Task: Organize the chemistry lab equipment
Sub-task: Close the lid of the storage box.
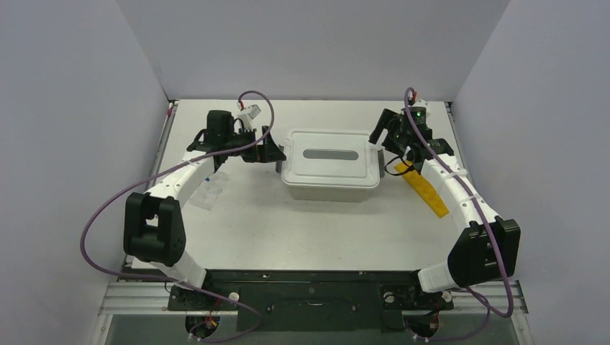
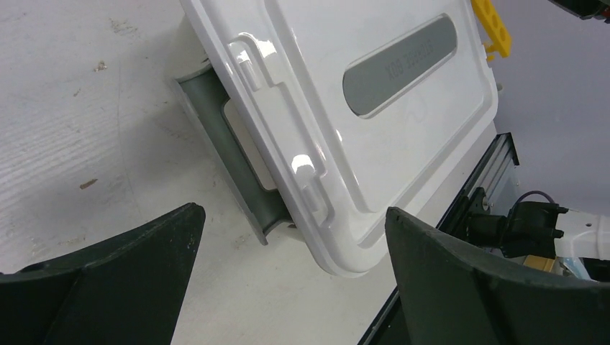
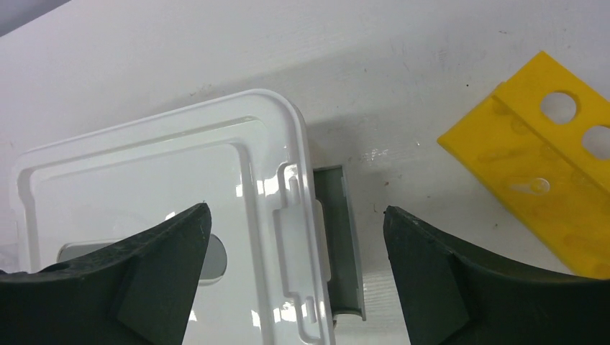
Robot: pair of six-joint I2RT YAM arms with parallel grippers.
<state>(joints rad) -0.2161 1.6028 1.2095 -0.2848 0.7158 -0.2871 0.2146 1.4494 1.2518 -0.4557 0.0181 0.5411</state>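
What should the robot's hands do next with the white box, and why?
Probably the left hand should slide onto the lid's end tab and pinch it to lift. It and the right hand hang open at the tub's ends; the lid is on, the grey latch seems folded down off it, and the yellow rack lies outside.

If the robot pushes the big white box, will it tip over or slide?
Probably slide: the box is wide, low and sits flat on the smooth table. Its glossy lid looks slippery, so the grey side handle seems a safer hold. Weight is hidden under the shut lid.
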